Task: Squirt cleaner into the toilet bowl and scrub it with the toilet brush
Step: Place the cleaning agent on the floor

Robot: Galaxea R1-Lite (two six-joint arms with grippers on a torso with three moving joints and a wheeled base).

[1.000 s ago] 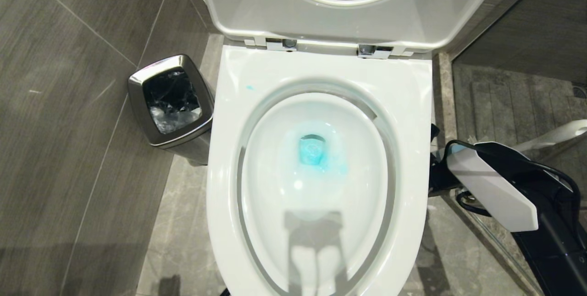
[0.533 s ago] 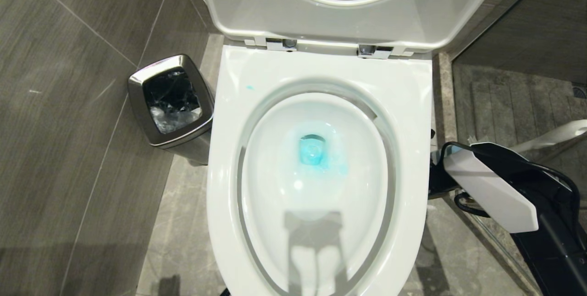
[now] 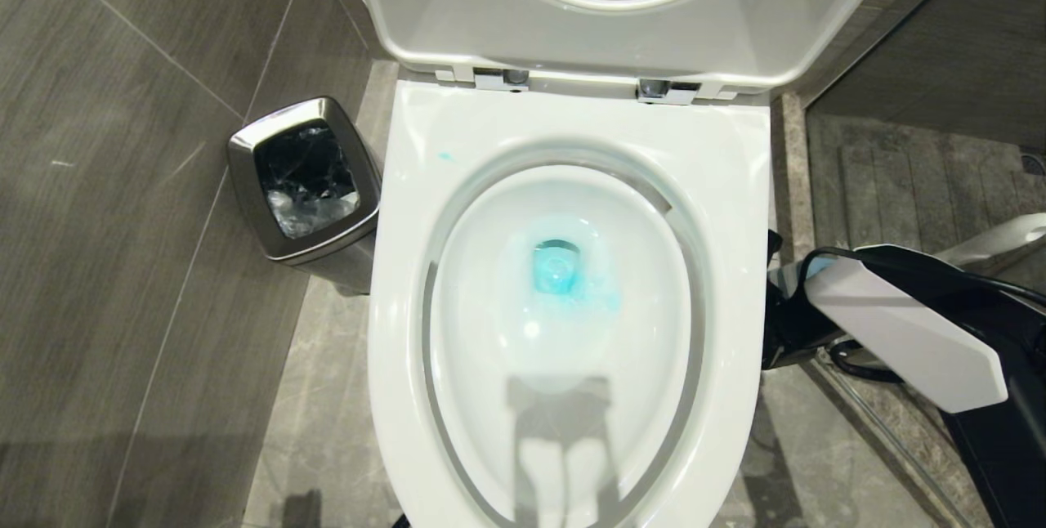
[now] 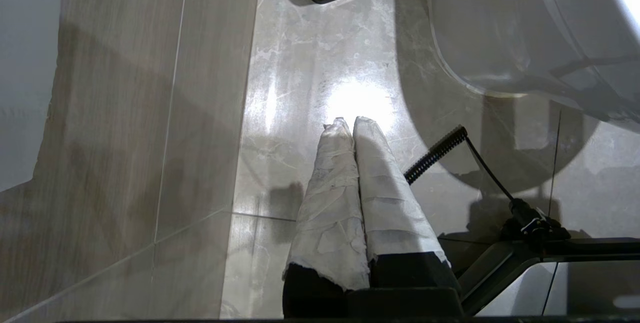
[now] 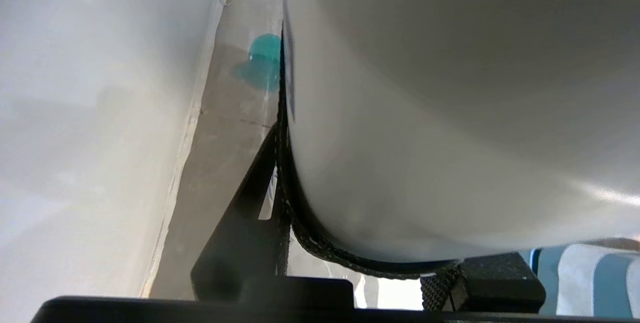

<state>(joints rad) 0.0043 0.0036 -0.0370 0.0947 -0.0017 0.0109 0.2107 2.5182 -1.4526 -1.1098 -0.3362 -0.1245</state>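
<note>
Head view first: the large glossy white ceramic toilet bowl [image 3: 739, 209] sits dead centre with seat and lid tipped up. The turquoise-blue cleaner [image 3: 560, 275] is pooled at the drain, and one stray teal spot [image 3: 445, 156] lies on the flat rim. The right arm [image 3: 899, 340], black with a white cover, hangs low just beside the bowl's right edge. Its right pincer [image 3: 783, 330] shows only as a dark shape tucked under the rim, and it is partly open, most likely grasping something.

The toilet brush shows only its slim pale plastic handle [image 3: 1001, 240]. It lies on the far side of that arm from the bowl, its long axis slanting away to the upper right, with the bristle head out of sight. The right arm is clearly the nearer one. My call is that the brush has to come across from the pincer's outer side to the bowl on its inner side. A small square steel bin [image 3: 302, 176] stands well apart, left of the bowl.

Left wrist view: the left pincer [image 4: 350, 124], wrapped in white tape, is clenched on nothing and parked above the grey floor [image 4: 300, 63].

Right wrist view: a pale mass fills the frame, with a teal blob [image 5: 262, 55] beside it, and the black fingers show low in the frame.
</note>
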